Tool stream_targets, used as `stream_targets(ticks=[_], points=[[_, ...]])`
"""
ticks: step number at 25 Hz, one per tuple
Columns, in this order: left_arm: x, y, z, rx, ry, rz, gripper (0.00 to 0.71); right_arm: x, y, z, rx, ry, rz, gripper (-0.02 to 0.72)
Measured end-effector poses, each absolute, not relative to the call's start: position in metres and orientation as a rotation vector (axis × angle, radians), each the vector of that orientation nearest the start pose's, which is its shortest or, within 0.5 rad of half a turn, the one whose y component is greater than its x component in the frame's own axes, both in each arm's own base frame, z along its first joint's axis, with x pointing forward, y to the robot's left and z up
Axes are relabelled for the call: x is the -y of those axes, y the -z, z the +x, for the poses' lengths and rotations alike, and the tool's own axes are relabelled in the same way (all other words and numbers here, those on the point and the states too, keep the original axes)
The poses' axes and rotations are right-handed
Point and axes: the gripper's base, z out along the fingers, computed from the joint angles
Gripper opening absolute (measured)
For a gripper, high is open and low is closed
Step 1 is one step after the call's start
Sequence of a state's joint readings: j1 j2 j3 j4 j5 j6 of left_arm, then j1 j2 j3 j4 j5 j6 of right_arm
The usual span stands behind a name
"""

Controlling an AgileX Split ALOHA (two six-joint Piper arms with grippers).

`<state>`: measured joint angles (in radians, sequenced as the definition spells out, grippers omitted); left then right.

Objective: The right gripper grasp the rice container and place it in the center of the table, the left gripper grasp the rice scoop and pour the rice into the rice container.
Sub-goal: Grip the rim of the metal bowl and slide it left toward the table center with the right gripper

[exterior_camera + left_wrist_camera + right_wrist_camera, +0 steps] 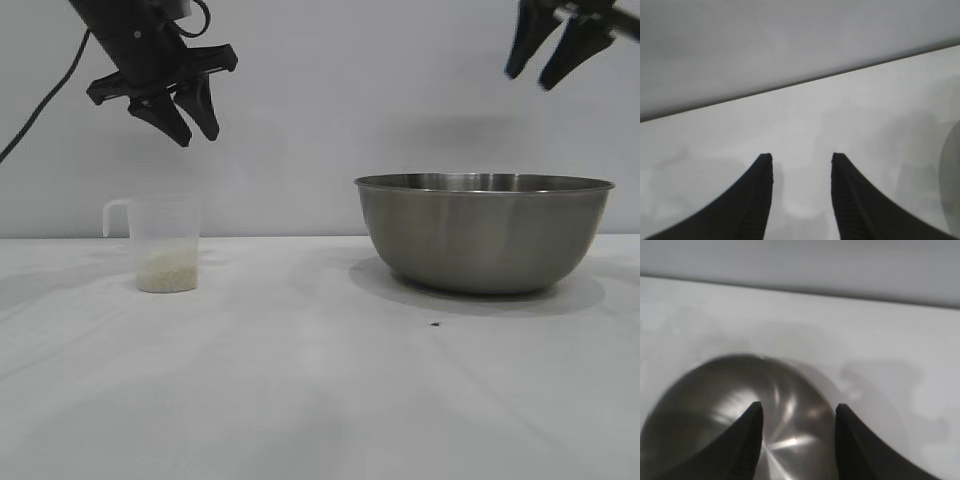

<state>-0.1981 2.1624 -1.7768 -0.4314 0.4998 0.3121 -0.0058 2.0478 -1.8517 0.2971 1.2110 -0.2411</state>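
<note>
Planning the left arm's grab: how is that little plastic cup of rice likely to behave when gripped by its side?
The rice scoop looks thin-walled, so it may flex if squeezed. The rice fills only its bottom, so it is probably light and easily nudged. Narrow and upright, with a handle near the rim, it could tip if bumped high.

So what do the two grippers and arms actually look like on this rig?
Both are matte black. The left gripper has two tapered, pointed fingers with fine ribbing on their inner faces, on a blocky black wrist with a black cable trailing away. The right gripper has the same curved black fingers.
</note>
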Motion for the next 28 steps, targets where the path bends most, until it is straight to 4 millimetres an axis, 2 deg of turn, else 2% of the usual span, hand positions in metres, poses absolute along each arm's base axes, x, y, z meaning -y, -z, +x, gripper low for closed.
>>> stream_targets(ticks=[5, 10, 14, 15, 16, 17, 21, 28], points=[[0.117, -0.221, 0.486, -2.339, 0.373, 0.255, 0.237, -0.023, -0.226, 0.430, -2.952, -0.336, -0.245, 0.282], [0.117, -0.221, 0.486, -2.341, 0.374, 0.256, 0.237, -0.027, -0.194, 0.436, -2.995, -0.331, -0.245, 0.282], [0.117, -0.221, 0.486, -2.341, 0.374, 0.256, 0.237, -0.041, -0.169, 0.439, -3.037, -0.336, -0.306, 0.070], [0.117, -0.221, 0.486, -2.341, 0.374, 0.256, 0.237, -0.044, -0.166, 0.440, -3.042, -0.336, -0.312, 0.050], [0.117, -0.221, 0.486, -2.341, 0.373, 0.257, 0.237, -0.050, -0.165, 0.439, -3.041, -0.336, -0.335, 0.060], [0.117, -0.221, 0.486, -2.341, 0.371, 0.258, 0.237, -0.057, -0.164, 0.438, -3.050, -0.338, -0.364, 0.000], [0.116, -0.221, 0.486, -2.341, 0.362, 0.266, 0.237, -0.090, -0.163, 0.426, -3.097, -0.312, -0.532, 0.000], [0.116, -0.220, 0.486, -2.342, 0.352, 0.275, 0.237, -0.147, -0.167, 0.409, -3.064, -0.284, -0.768, 0.000]])
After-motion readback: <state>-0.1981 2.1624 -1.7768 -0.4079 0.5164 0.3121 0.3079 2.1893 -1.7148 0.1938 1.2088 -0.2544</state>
